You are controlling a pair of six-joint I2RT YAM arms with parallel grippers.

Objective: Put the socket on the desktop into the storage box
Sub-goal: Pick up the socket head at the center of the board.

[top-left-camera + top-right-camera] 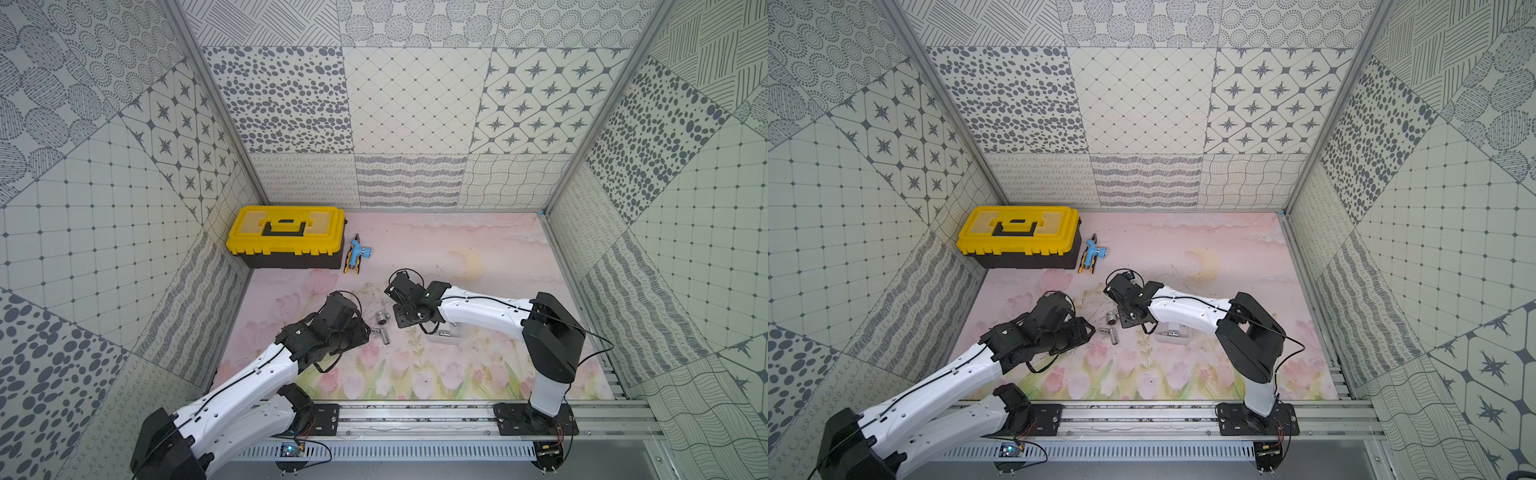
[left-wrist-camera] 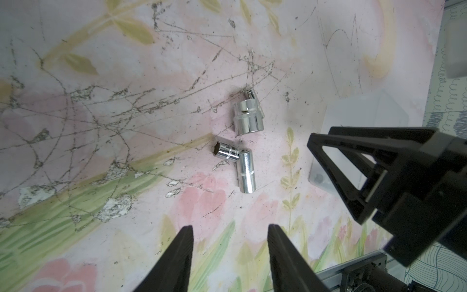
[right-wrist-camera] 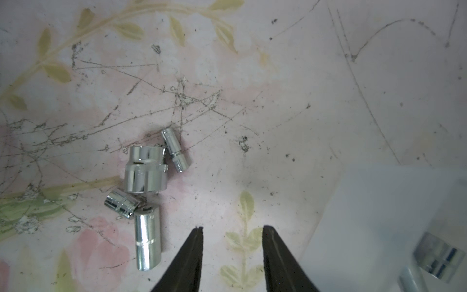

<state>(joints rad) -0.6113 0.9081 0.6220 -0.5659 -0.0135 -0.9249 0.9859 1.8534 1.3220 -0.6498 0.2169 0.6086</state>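
We see four shiny chrome steel sockets (image 3: 145, 172) lying bunched together on the scuffed pale pink, tulip-printed tabletop (image 3: 278, 101), near the shallow frosted clear plastic storage box (image 3: 379, 215), in which at least two more chrome sockets lie. Our left hand (image 2: 231, 227) hovers over the tabletop just short of the bunch, its black fingers spread with nothing between them. Our right hand (image 3: 233, 227) hangs between the bunch and the box, likewise spread and empty.
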